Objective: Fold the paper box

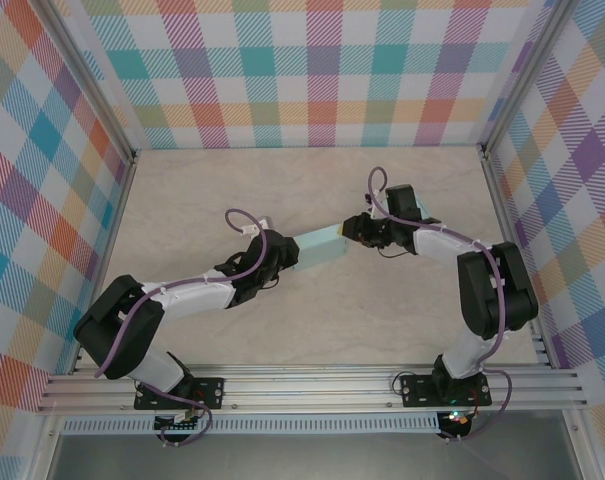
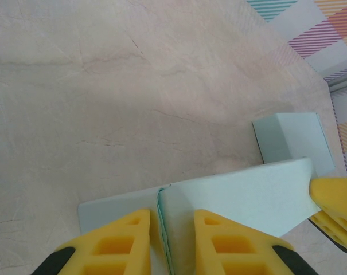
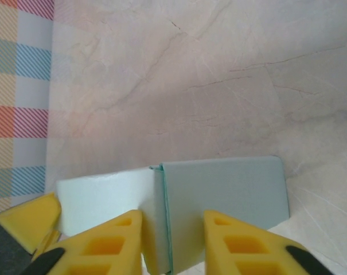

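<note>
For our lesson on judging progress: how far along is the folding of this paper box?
Early to midway. Done: the paper box has creases, with one panel raised. In hand: the left hand pinches one end; the right hand straddles the other, grip unclear. Left: it is not yet a closed box.

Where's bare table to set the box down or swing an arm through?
Free: the wide strip between paper box and back wall, and the stretch between box and arm bases. Crowded: the middle, where left end effector and right end effector meet on the box.
</note>
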Robot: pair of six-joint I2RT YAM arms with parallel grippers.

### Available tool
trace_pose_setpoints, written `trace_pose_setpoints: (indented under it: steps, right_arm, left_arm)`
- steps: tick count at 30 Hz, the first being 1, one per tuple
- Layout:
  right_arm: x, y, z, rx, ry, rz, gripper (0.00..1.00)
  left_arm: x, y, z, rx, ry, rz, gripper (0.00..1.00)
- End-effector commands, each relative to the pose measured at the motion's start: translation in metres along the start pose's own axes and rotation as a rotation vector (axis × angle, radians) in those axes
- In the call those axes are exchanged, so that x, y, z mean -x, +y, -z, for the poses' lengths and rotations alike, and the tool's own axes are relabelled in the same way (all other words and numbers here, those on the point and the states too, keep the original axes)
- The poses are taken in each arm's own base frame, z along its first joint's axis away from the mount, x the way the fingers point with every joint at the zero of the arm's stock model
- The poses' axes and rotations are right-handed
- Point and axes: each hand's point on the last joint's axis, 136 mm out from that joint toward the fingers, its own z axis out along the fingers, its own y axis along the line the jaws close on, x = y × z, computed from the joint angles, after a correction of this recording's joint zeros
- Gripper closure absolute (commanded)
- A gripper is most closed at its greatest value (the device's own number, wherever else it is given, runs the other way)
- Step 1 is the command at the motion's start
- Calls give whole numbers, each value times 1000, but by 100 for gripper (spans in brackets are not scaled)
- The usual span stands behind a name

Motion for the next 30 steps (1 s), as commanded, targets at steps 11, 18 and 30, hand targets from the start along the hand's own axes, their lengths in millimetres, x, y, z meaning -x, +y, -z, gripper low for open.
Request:
trace_pose_setpoints:
  steps: [11,18,30]
  right_arm:
    - [-50,-64,-22,-68,111,-226,93]
    - [-47,-61,-16,-94,109,-204,92]
    - [-36,-40,-15,-129,125,-129,88]
  left_arm:
    - [-76,127,16,396,260,-115,96]
    - [-65,112,16,330,231,-152,95]
    - [11,36,38,191,48,-339,68]
